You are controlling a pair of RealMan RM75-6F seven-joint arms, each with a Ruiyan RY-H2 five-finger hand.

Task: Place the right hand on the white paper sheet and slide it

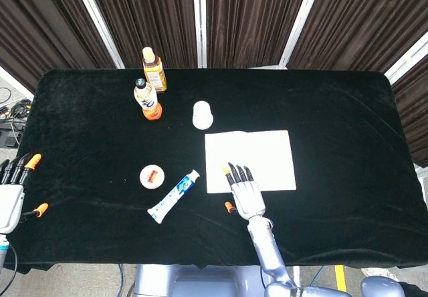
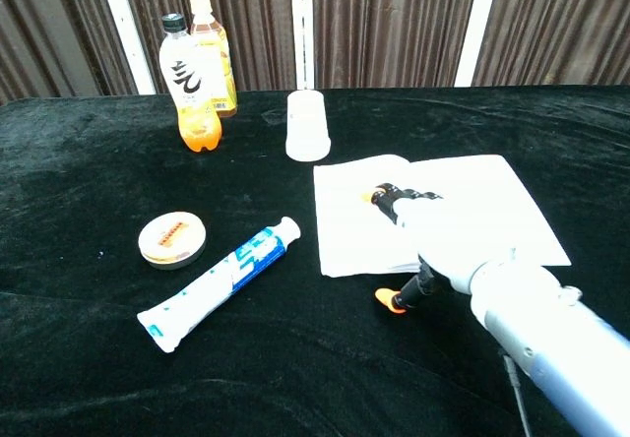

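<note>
right hand (image 1: 245, 193) covers white paper sheet (image 1: 267, 151) near edge

The paper sheet (image 1: 250, 160) lies near the table's (image 1: 348, 110) middle, with the right hand (image 1: 244, 193) over its near left corner. A cup (image 1: 202, 115) stands just beyond it. Two bottles (image 1: 150, 86) stand far left; a tin (image 1: 152, 176) and a tube (image 1: 174, 196) lie left of the sheet. The left hand (image 1: 12, 193) sits at the left edge.

Open cloth right of the paper (image 1: 251, 160)
Cup (image 1: 202, 115) stands at 11 o'clock; tube (image 1: 174, 196) lies at 8.
</note>
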